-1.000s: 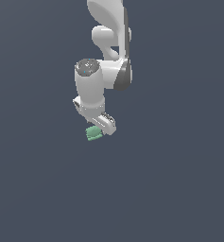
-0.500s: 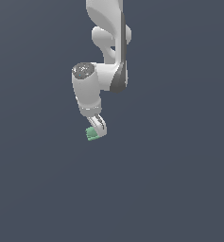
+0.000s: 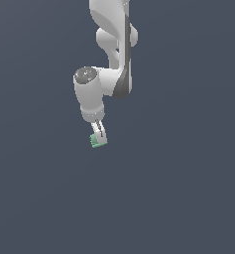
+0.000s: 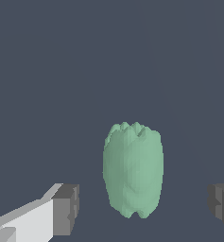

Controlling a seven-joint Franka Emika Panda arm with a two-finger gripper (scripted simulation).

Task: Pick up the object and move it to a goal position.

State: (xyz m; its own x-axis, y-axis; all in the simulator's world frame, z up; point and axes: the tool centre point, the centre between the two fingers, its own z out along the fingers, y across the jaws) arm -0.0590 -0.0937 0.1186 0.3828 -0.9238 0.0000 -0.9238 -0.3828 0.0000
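- The mint-green object [image 4: 133, 170] sits between the jaws of the gripper [image 4: 144, 208], low in the wrist view's frame.
- Jaws wide, clear gaps either side; pads [image 4: 66, 209] not touching it.
- In the exterior view, the object [image 3: 96, 141] lies left of centre.

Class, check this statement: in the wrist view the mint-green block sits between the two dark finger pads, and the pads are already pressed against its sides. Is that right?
Not quite. The mint-green block does sit between the two dark finger pads, but the pads are not touching it. The wrist view shows open gaps on both sides, so the gripper is open around the block.
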